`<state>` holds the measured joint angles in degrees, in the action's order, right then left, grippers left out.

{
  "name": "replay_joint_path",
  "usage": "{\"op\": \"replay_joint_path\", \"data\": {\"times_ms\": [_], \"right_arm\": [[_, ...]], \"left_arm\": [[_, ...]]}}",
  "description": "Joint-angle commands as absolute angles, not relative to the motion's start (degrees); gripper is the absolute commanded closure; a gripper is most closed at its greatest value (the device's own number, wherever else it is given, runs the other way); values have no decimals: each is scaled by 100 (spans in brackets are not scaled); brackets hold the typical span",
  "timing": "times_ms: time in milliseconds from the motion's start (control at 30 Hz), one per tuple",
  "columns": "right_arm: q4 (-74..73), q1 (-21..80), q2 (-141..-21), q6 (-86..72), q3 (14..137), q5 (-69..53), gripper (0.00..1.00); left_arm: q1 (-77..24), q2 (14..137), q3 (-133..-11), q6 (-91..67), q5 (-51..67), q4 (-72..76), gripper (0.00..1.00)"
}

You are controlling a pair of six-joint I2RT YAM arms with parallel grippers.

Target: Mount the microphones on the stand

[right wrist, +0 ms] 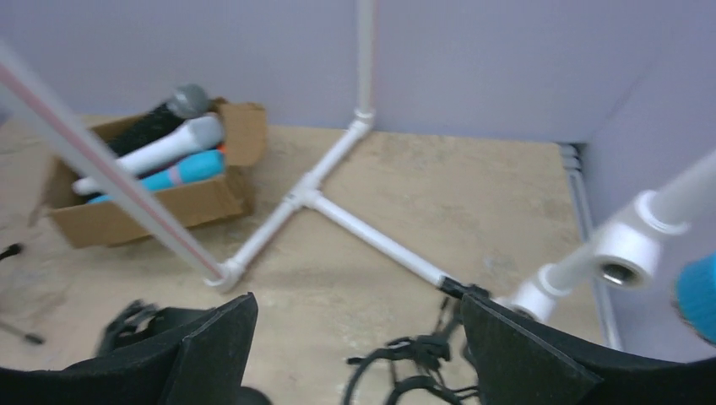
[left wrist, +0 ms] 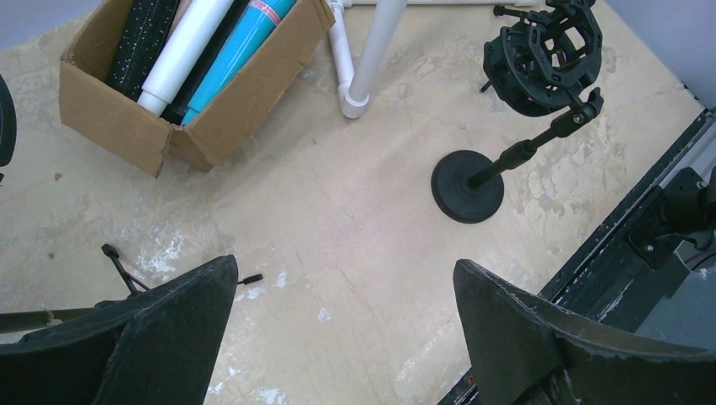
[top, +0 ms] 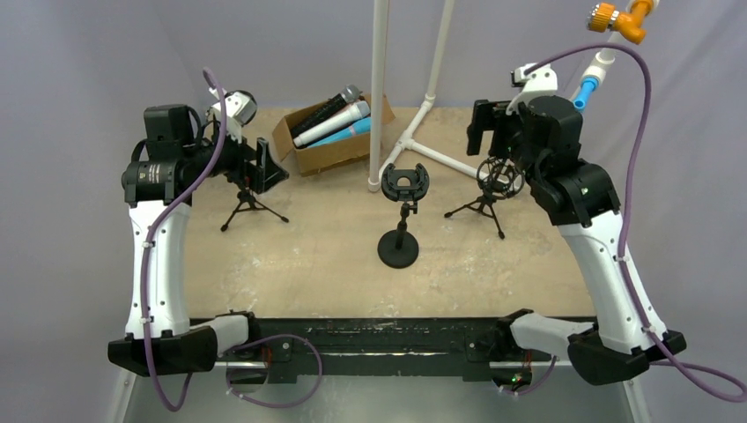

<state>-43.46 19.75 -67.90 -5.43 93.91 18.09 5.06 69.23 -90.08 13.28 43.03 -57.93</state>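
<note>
An open cardboard box (top: 310,156) at the back holds a black glitter microphone (top: 328,107), a white one (top: 333,123) and a blue one (top: 345,134); they also show in the left wrist view (left wrist: 181,51) and the right wrist view (right wrist: 160,152). A round-base stand (top: 398,249) with an empty ring mount (top: 403,183) stands mid-table. A tripod stand (top: 251,201) is at the left, another with a shock mount (top: 498,176) at the right. My left gripper (top: 264,163) (left wrist: 344,266) is open and empty above the left tripod. My right gripper (top: 483,128) (right wrist: 358,299) is open and empty above the right tripod.
A white PVC pipe frame (top: 379,88) rises behind the centre stand, with a foot running to the right (top: 440,157). An orange and blue fitting (top: 617,22) hangs at the top right. A black rail (top: 379,339) runs along the near edge. Grey walls surround the table.
</note>
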Motion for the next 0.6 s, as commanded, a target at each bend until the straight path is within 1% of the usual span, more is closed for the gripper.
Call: {"op": "replay_joint_path", "data": {"times_ms": [0, 100, 167, 300, 467, 567], "right_arm": [[-4439, 3002, -6907, -860, 9645, 1548, 5], [-4251, 3804, -7127, -1053, 9301, 1735, 5], [-4089, 4212, -7281, -1120, 9042, 1858, 7], [-3630, 4700, -7432, -1111, 8573, 1715, 14], [-3498, 5146, -7908, -794, 8531, 1870, 17], [-3503, 5193, -8124, -631, 8630, 1983, 20]], "left_arm": [[437, 6806, -8920, 1392, 4303, -5667, 0], [356, 6829, -8890, 1400, 4246, -5662, 0], [286, 6825, -8842, 1436, 4200, -5652, 0], [189, 6820, -8786, 1562, 4067, -5735, 0], [96, 6813, -8662, 1679, 4002, -5783, 0], [44, 6776, -8448, 1725, 3871, -5753, 0]]}}
